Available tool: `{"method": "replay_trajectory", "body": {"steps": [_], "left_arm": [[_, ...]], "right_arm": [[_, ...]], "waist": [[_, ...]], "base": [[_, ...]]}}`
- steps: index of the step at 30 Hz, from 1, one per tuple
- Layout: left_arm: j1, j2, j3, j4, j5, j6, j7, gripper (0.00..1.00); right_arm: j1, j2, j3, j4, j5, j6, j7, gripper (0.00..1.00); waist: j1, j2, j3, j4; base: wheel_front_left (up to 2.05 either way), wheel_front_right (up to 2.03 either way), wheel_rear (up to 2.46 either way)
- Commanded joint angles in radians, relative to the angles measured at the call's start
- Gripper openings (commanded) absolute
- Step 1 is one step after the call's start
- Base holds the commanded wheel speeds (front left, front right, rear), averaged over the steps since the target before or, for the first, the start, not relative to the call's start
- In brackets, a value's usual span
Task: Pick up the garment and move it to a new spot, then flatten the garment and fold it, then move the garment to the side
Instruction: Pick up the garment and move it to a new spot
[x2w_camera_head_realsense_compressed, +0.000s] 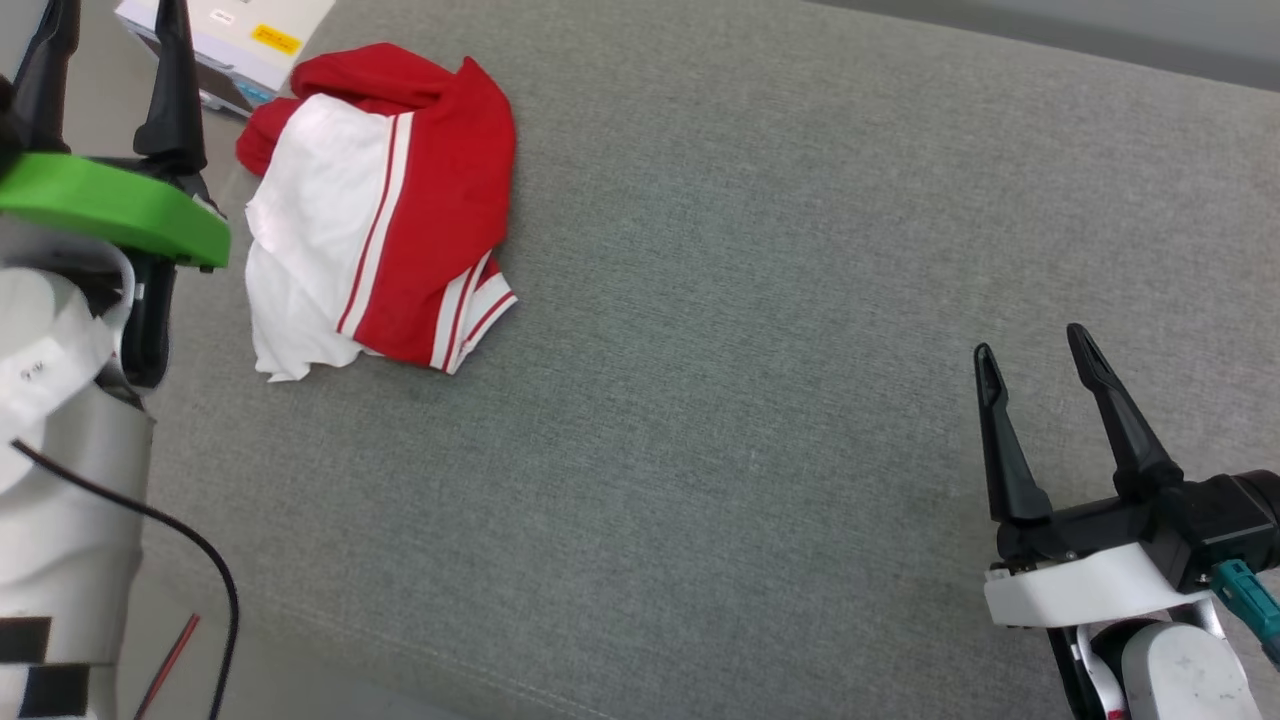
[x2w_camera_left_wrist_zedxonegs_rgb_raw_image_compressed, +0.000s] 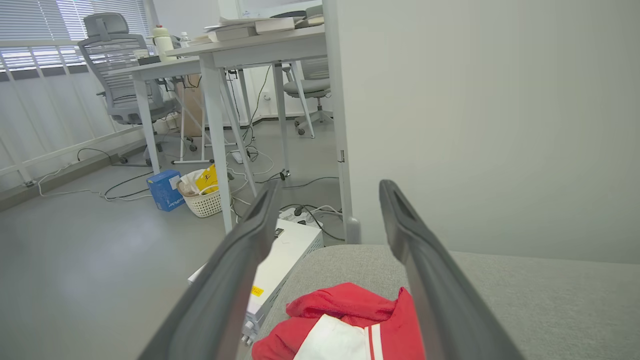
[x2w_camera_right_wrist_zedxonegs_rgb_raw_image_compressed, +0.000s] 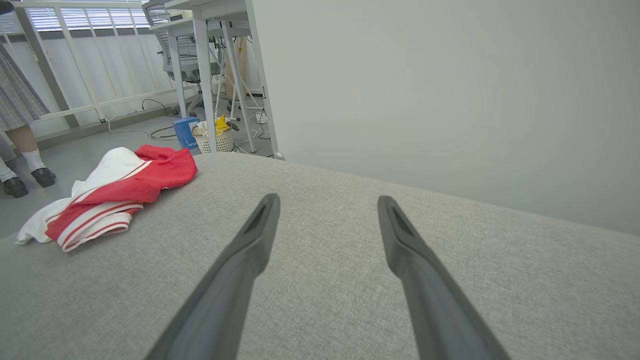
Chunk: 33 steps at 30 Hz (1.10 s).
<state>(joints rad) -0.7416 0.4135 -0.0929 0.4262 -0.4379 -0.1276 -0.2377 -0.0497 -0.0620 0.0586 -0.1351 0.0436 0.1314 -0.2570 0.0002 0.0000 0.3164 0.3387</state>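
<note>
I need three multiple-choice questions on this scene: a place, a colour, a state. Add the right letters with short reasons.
1. In the head view, where on the grey cushion does the garment lie?
A. upper left
B. centre
C. lower right
2. Which colours does the garment show?
A. blue and yellow
B. red and white
C. green and black
3. How is the right gripper?
A. shut on the garment
B. shut, empty
C. open, empty
1 A: it lies crumpled beside the left gripper.
2 B: red cloth, white panel.
3 C: its fingers stand apart over bare cushion.
</note>
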Motion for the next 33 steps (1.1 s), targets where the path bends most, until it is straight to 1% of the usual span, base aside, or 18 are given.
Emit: {"method": "replay_trajectory", "body": {"steps": [1, 3, 7, 8, 12, 14, 18, 20, 23, 27, 33], "left_arm": [[-0.048, 0.032, -0.052, 0.029, -0.031, -0.003, 0.036, 1.0], [-0.099, 0.071, -0.123, 0.061, -0.092, -0.003, 0.088, 1.0], [-0.171, 0.156, -0.274, 0.11, -0.215, -0.003, 0.274, 1.0], [-0.212, 0.218, -0.382, 0.132, -0.292, -0.003, 0.431, 1.0], [-0.238, 0.266, -0.499, 0.13, -0.417, -0.003, 0.646, 1.0], [-0.243, 0.283, -0.538, 0.132, -0.473, -0.003, 0.727, 1.0], [-0.231, 0.31, -0.628, 0.129, -0.545, -0.003, 0.865, 1.0], [-0.221, 0.315, -0.666, 0.134, -0.566, -0.003, 0.902, 1.0], [-0.207, 0.308, -0.703, 0.157, -0.593, -0.003, 0.92, 1.0], [-0.194, 0.275, -0.737, 0.214, -0.625, -0.003, 0.92, 1.0], [-0.182, 0.226, -0.805, 0.304, -0.632, -0.003, 0.918, 1.0]], "right_arm": [[-0.022, -0.004, 0.002, -0.007, -0.003, -0.001, -0.005, 1.0], [-0.03, -0.006, 0.002, -0.011, -0.004, -0.001, -0.005, 1.0], [-0.042, -0.007, -0.001, -0.016, -0.002, -0.001, -0.005, 1.0], [-0.046, -0.006, -0.003, -0.016, 0.002, -0.001, -0.005, 1.0], [-0.045, -0.005, 0.0, -0.016, 0.008, -0.001, -0.005, 1.0], [-0.048, -0.004, 0.004, -0.015, 0.01, -0.001, -0.005, 1.0], [-0.06, -0.003, 0.01, -0.014, 0.014, -0.001, -0.005, 1.0], [-0.068, -0.002, 0.01, -0.016, 0.016, -0.001, -0.005, 1.0], [-0.079, -0.003, 0.013, -0.017, 0.019, -0.001, -0.005, 1.0], [-0.097, -0.009, 0.017, -0.016, 0.022, -0.001, -0.005, 1.0], [-0.114, -0.012, 0.024, -0.009, 0.031, -0.001, -0.005, 1.0]], "waist": [[-0.0002, 0.0, 0.034, -0.034], [-0.0002, 0.0, 0.044, -0.044], [-0.0002, 0.0, 0.058, -0.065], [-0.0002, 0.0, 0.066, -0.08], [-0.0002, 0.0, 0.072, -0.094], [-0.0002, 0.0, 0.078, -0.103], [-0.0002, 0.0, 0.096, -0.12], [-0.0002, 0.0, 0.108, -0.129], [-0.0002, 0.0, 0.129, -0.141], [-0.0002, 0.0, 0.159, -0.155], [-0.0002, 0.0, 0.177, -0.169]], "base": [[0.0, 0.0, 0.0], [0.0, 0.0, 0.0], [0.0, 0.0, 0.0], [0.0, 0.0, 0.0], [0.0, 0.0, 0.0], [0.0, 0.0, 0.0], [0.0, 0.0, 0.0], [0.0, 0.0, 0.0], [0.0, 0.0, 0.0], [0.0, 0.0, 0.0], [0.0, 0.0, 0.0]]}}
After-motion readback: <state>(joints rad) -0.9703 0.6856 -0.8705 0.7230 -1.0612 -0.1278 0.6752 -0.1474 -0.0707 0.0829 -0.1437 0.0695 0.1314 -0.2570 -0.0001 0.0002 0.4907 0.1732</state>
